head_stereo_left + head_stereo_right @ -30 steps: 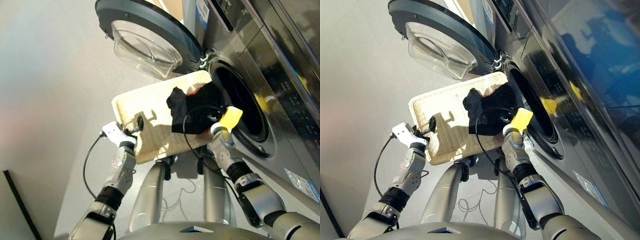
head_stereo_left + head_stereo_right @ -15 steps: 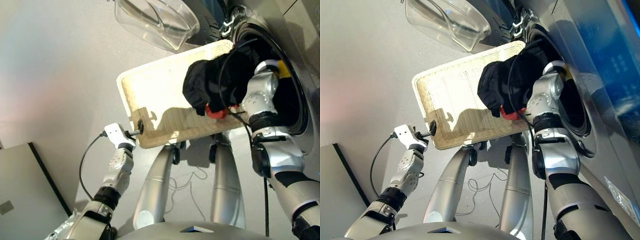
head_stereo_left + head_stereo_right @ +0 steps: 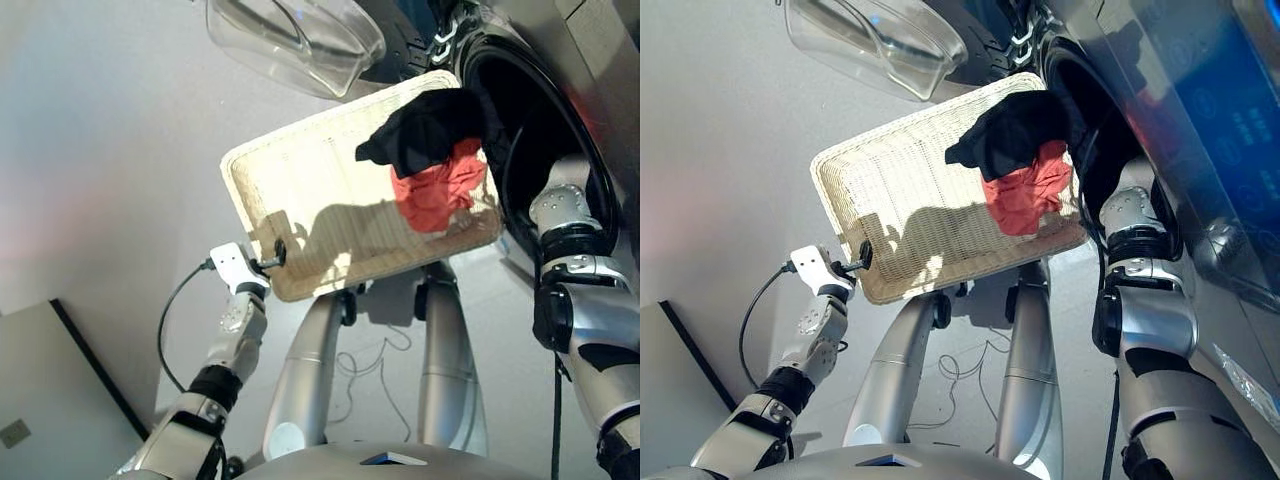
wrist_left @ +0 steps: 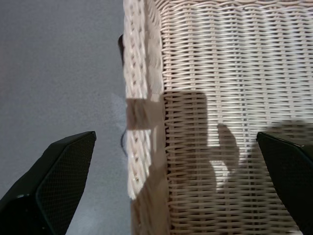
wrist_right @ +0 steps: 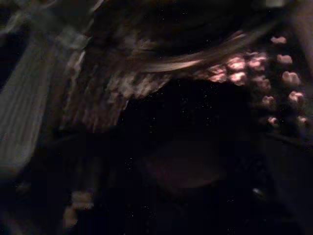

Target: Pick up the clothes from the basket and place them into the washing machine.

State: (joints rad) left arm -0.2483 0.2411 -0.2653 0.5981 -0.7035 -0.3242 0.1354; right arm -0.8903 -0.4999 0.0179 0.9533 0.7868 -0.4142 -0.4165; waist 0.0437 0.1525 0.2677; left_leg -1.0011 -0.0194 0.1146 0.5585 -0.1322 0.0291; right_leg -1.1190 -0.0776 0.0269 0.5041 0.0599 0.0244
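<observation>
Left gripper [image 3: 277, 252] fingers are wide open astride the basket [image 3: 300, 190] rim near its near corner, not gripping it. Right gripper is inside the washing machine [image 3: 545, 120] drum; finger state cannot be told. A black garment [image 3: 425, 130] and coral red garment [image 3: 438, 192] lie at the basket's drum-side edge, evidently still to be loaded.

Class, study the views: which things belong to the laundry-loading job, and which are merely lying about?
Belonging to the job:
- cream-white woven basket
- black garment in it
- coral red garment in it
- dark grey washing machine, its clear glass door open
- left gripper at the basket's rim

Lying about:
- grey flat panel on the floor
</observation>
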